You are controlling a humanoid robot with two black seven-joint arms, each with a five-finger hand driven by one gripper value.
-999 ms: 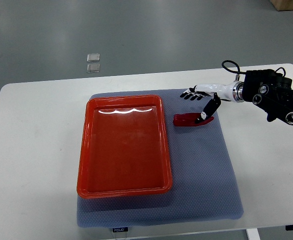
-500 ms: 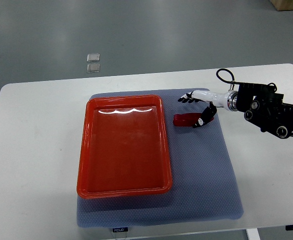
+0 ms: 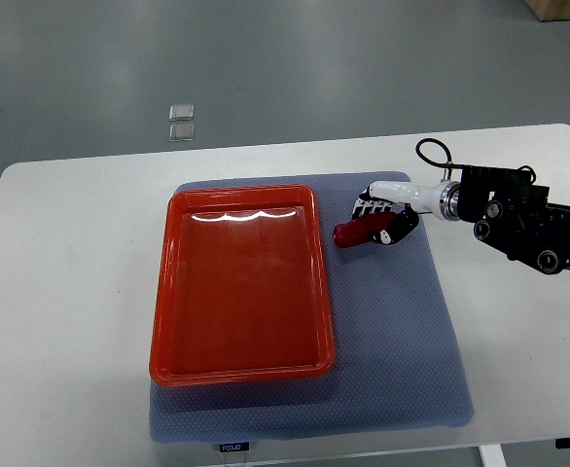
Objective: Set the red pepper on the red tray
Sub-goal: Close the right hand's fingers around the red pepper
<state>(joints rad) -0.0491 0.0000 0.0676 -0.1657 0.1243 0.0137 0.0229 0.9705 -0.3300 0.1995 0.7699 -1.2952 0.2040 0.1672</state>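
- A small dark-red pepper [image 3: 358, 233] lies on a grey-blue woven mat [image 3: 402, 331], just right of a glossy red rectangular plastic tray [image 3: 241, 365], right of frame centre.
- The robot's right hand [image 3: 382, 216], black-and-white and reaching in from the right edge, has its fingers curled around the pepper's right end.
- The mat rests on a white table [image 3: 71, 292].
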